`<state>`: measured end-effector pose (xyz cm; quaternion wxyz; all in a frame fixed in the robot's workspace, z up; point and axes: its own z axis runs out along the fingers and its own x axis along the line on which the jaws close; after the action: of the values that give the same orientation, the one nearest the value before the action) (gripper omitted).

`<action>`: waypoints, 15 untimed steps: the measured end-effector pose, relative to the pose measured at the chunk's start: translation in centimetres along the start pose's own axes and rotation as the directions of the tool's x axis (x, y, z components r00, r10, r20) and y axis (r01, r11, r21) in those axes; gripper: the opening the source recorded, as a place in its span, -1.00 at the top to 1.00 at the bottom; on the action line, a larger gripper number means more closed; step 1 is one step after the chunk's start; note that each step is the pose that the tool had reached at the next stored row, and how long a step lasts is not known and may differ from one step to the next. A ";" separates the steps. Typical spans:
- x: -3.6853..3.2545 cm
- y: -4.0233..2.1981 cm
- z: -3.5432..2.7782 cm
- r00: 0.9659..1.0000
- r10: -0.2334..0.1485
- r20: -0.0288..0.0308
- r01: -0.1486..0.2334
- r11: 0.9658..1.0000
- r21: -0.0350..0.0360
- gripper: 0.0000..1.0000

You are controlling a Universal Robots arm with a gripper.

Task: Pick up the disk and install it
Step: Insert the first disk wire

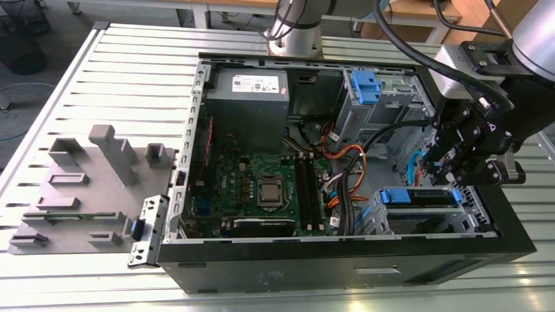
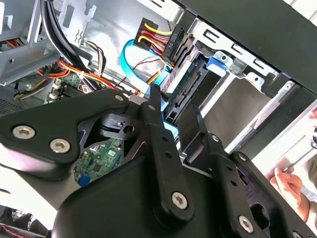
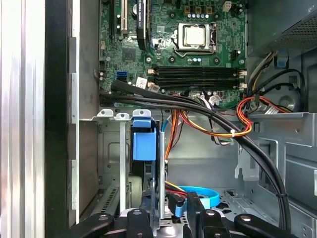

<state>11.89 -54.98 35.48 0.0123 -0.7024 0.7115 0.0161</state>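
The disk (image 1: 425, 197) stands on edge in the drive bay at the near right corner of the open computer case (image 1: 347, 260), its blue carrier handle pointing toward the motherboard. My gripper (image 1: 451, 179) hangs over the disk's outer end, at the exterior view's right. In both wrist views the black fingers sit on either side of that end, part open and not yet holding the disk (image 2: 185, 84) (image 3: 144, 144); it sits between the bay's metal walls. A black connector with yellow and red wires (image 2: 157, 35) lies right beside the disk's end.
Thick black cables and orange wires (image 3: 223, 124) cross between the motherboard (image 3: 188, 44) and the bay. A second blue bracket (image 1: 364, 86) sits in the upper bay beside the grey power-supply box (image 1: 249, 97). A grey fixture (image 1: 87, 188) lies left of the case. A person's hand (image 2: 287, 183) is outside the case.
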 end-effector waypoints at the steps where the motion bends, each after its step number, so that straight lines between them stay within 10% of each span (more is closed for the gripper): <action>1: 0.00 0.00 0.00 1.000 0.000 0.000 0.000 1.000 0.000 0.17; 15: 0.00 0.00 0.06 1.000 0.000 0.000 0.000 1.000 0.000 0.68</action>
<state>11.89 -54.98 35.42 0.0124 -0.7024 0.7115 0.0162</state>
